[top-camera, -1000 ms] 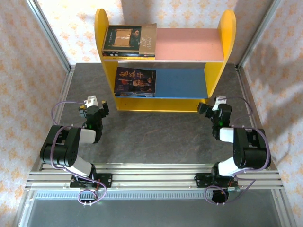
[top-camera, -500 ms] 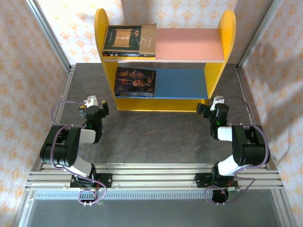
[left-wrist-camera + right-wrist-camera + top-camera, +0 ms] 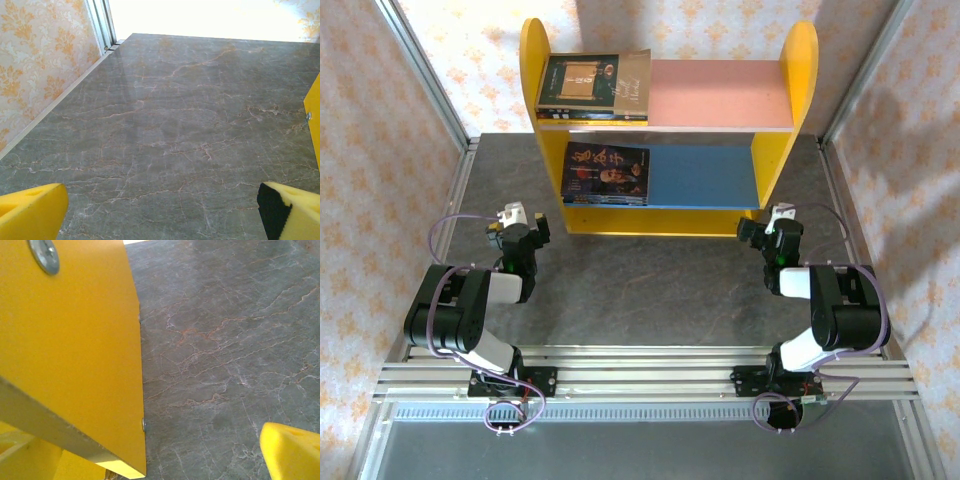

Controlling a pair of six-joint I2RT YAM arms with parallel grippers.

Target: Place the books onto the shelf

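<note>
The shelf (image 3: 800, 70) stands at the back of the table, with yellow side panels, a pink upper board and a blue lower board. Books lie flat at the left end of both boards: a dark-covered one over a tan-brown one on the pink board (image 3: 592, 87), and a dark stack on the blue board (image 3: 606, 172). My left gripper (image 3: 517, 228) rests open to the left of the shelf's left foot, its yellow fingertips (image 3: 30, 212) wide apart over bare table. My right gripper (image 3: 770, 228) is open beside the shelf's right panel (image 3: 70, 340), nothing between its fingers (image 3: 292, 452).
The grey marble table (image 3: 660, 290) stretches between the arms and the shelf. Patterned walls with metal frame posts (image 3: 425, 70) close in the left, right and back. The shelf's left panel edge (image 3: 314, 115) shows just right of my left gripper.
My right arm has shifted slightly left, toward the shelf's right panel. The left arm and the books have not moved.
</note>
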